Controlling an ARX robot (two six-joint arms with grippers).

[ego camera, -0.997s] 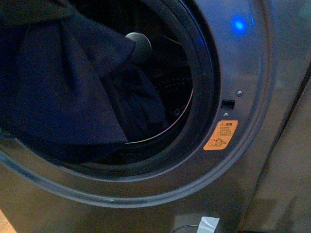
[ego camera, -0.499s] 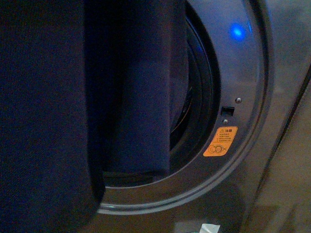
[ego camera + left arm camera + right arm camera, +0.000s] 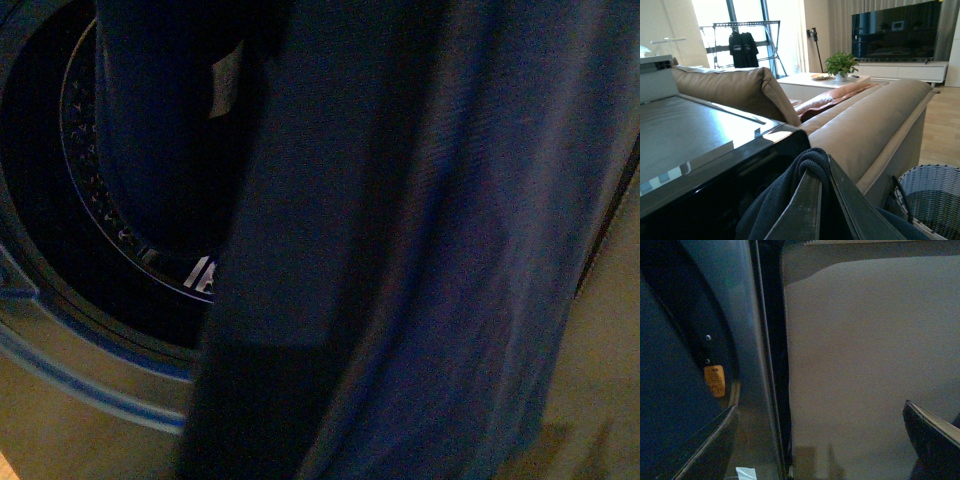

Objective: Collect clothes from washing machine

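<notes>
The dark navy clothes (image 3: 400,250) hang close in front of the front camera and cover most of that view, with a small white label near the top. Behind them the washing machine's perforated steel drum (image 3: 90,190) and grey porthole rim (image 3: 60,375) show at the left. In the left wrist view my left gripper (image 3: 821,167) is shut on a bunched fold of the clothes (image 3: 807,160), held at the edge of the machine's dark top (image 3: 695,130). In the right wrist view my right gripper (image 3: 820,440) is open and empty beside the machine's grey front (image 3: 747,365), near its orange sticker (image 3: 714,380).
A tan sofa (image 3: 875,125) stands just behind the machine. A woven basket (image 3: 932,197) sits on the floor beside it. A beige panel (image 3: 865,365) stands right of the machine. Farther off are a low table, a plant and a television.
The clothes have come out of the drum and swung right across the front view, now covering the orange sticker and blue light; the drum's left side has come into view.
</notes>
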